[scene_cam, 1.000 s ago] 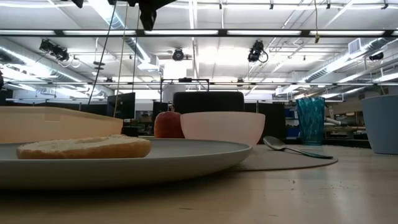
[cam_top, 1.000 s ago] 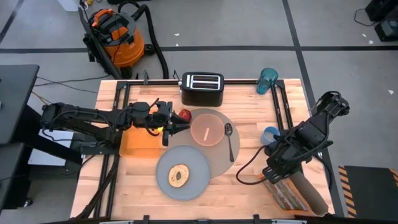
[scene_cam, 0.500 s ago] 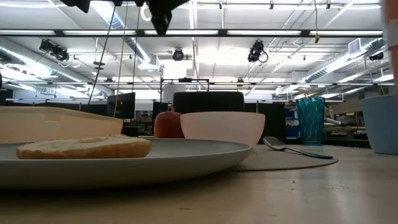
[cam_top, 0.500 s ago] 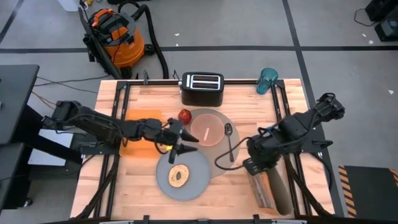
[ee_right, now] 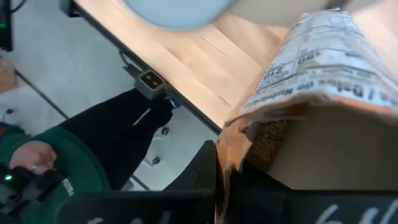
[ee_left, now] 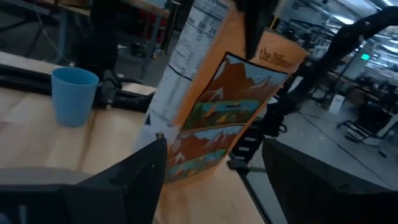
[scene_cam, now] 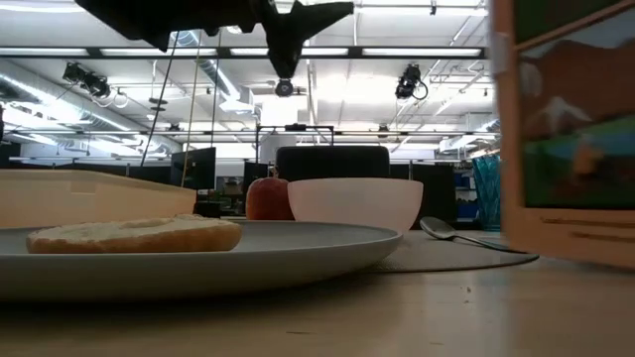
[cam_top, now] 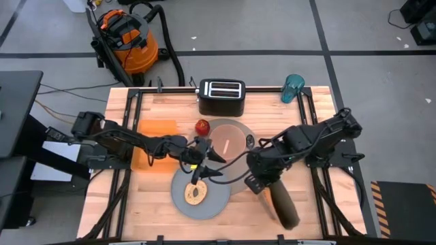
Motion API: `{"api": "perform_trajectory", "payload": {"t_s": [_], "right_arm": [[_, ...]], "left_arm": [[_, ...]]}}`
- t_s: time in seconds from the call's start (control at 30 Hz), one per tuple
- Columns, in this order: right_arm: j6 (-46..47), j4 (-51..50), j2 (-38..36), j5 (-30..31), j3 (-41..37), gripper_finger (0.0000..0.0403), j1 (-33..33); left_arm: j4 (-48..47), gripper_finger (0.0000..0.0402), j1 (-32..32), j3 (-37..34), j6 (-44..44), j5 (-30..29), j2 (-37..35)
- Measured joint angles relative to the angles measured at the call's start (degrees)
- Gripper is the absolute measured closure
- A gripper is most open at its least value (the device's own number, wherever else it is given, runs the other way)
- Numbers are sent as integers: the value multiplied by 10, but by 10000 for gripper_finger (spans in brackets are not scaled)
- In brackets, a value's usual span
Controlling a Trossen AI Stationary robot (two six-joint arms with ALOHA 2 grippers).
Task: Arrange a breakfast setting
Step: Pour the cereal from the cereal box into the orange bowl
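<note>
My right pincer [cam_top: 253, 178], clamped on the cereal box [cam_top: 281, 204], has swung it in from the counter's [cam_top: 320, 102] four o'clock edge toward the mat [cam_top: 240, 178]. My left pincer [cam_top: 212, 163] has spread apart above the plate [cam_top: 216, 201], ready for a handover.

Two dark jointed arms, black cables, pointed black pincer fingers [cam_top: 212, 156]

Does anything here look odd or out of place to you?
Yes: the orange cereal box is off the table, leaning in the right hand's grip beside the large round grey mat. Its top flap looks torn open, with cereal showing inside. Nothing has spilled that I can see.
</note>
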Motion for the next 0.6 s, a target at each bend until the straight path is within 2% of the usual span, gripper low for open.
{"api": "perform_trajectory", "payload": {"t_s": [0.2,0.37,0.6], "right_arm": [[-70,-9,44,5,66,398,-9],[-111,-9,58,-15,71,398,-10],[-142,-7,65,-21,70,398,-9]], "left_arm": [[-46,129,2,64,75,23,33],[-139,129,12,144,147,33,72],[-145,129,33,221,182,124,138]]}}
